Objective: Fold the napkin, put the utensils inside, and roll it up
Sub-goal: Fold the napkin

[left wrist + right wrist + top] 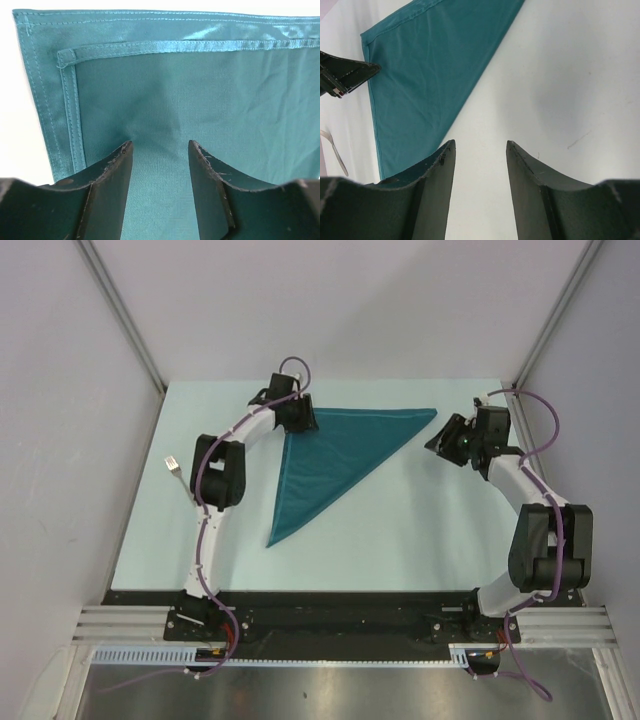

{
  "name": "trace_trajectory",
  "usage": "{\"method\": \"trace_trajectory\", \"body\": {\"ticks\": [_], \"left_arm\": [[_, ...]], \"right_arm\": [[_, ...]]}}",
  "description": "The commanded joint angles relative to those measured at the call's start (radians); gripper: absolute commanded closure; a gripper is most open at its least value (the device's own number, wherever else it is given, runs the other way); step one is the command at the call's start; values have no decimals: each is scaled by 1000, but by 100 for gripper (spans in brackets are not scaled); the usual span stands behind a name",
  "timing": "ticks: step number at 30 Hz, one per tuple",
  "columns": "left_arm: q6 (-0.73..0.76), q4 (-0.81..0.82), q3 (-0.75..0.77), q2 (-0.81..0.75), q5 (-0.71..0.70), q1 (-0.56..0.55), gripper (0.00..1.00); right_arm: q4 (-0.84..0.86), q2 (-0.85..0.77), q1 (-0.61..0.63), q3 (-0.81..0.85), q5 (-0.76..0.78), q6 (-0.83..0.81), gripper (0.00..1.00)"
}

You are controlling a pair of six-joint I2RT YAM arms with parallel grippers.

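Observation:
The dark teal napkin [330, 455] lies flat on the table, folded into a triangle with its long tip pointing toward the near left. My left gripper [300, 418] hovers over the triangle's far left corner. In the left wrist view its jaws [160, 145] stand open, with stitched hems of the napkin [200, 100] ahead of them and nothing gripped. My right gripper [440, 438] sits just off the napkin's right tip, open over bare table [480, 144]; the napkin [420, 70] lies to its left. A fork [173, 466] rests near the table's left edge; no other utensil shows.
The pale table [420, 530] is bounded by grey walls and metal posts at the back corners. A metal rail [340, 625] holding both arm bases runs along the near edge. The right wrist view shows the fork [335, 150] and the left gripper's fingers [350, 75].

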Motion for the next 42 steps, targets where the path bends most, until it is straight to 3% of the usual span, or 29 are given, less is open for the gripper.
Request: {"method": "trace_trajectory", "body": {"ticks": [1,35,42], "left_arm": [[-21,-36,27,48,-34,24,46],[-38,-74,59,71,-133,75,48],[-15,-49,57,71,-93,78,47]], "right_arm": [[-19,-44,4,-1,17,-15,50],[-33,-43,19,-1,32,-11,50],[-32,-41,19,-5,36,-12,49]]}}
